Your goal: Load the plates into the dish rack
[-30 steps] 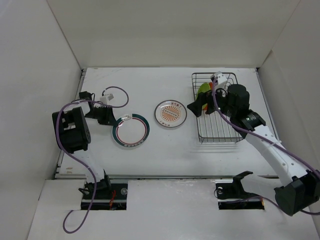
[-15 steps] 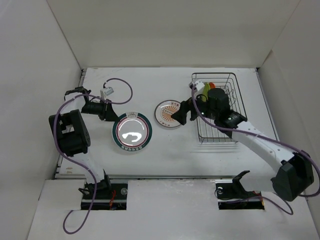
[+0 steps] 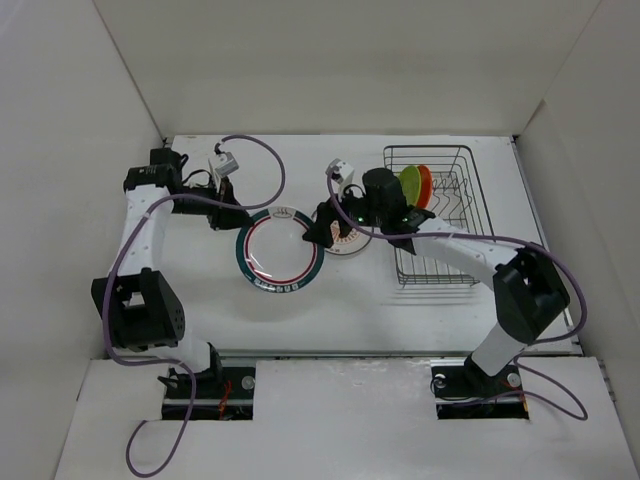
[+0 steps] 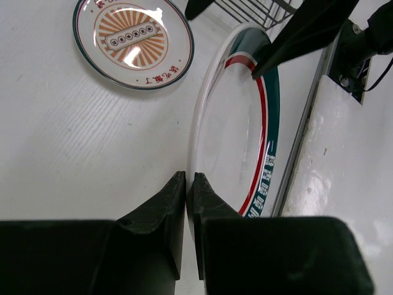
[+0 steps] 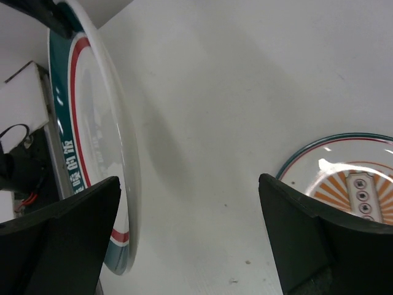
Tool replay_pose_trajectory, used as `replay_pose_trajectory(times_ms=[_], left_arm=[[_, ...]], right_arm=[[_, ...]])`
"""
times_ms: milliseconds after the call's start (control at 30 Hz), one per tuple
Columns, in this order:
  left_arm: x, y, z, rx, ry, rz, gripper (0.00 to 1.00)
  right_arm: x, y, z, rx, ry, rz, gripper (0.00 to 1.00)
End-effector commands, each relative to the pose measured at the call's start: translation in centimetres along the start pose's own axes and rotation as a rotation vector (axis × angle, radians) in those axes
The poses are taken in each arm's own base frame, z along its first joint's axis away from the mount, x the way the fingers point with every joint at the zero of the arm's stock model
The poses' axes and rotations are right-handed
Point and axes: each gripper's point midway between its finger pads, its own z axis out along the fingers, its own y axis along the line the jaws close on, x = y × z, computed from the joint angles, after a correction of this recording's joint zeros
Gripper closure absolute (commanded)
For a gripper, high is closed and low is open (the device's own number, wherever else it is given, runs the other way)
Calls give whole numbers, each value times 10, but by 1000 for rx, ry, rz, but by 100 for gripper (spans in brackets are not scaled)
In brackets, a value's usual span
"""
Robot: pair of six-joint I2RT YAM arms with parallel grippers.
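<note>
Left of the table's (image 3: 400, 320) middle, the ringed plate (image 3: 278, 252) is tipped up on edge, its rim pinched in the closed jaws of the left gripper (image 4: 190, 184). Just beside it the right gripper (image 5: 189, 203) gapes wide and empty, between that plate and the sunburst plate (image 4: 132, 40) lying flat. A green plate (image 3: 409, 183) and an orange plate (image 3: 426, 180) stand in the dish rack (image 3: 435, 255) by the right edge. It looks like a handover: the right jaws would need to grip the rim before the left lets go.
</note>
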Motion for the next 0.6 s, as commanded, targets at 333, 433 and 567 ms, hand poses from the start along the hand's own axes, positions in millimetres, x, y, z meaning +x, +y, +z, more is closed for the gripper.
replay_pose_trajectory(times_ms=[333, 433, 567], left_arm=[[-46, -33, -8, 87, -131, 22, 100], [-49, -32, -8, 96, -141, 22, 100], [-49, -26, -7, 79, -131, 24, 100]], right_arm=[[-12, 55, 24, -292, -76, -1, 37], [-9, 57, 26, -310, -66, 21, 76], [-20, 56, 21, -274, -94, 13, 100]])
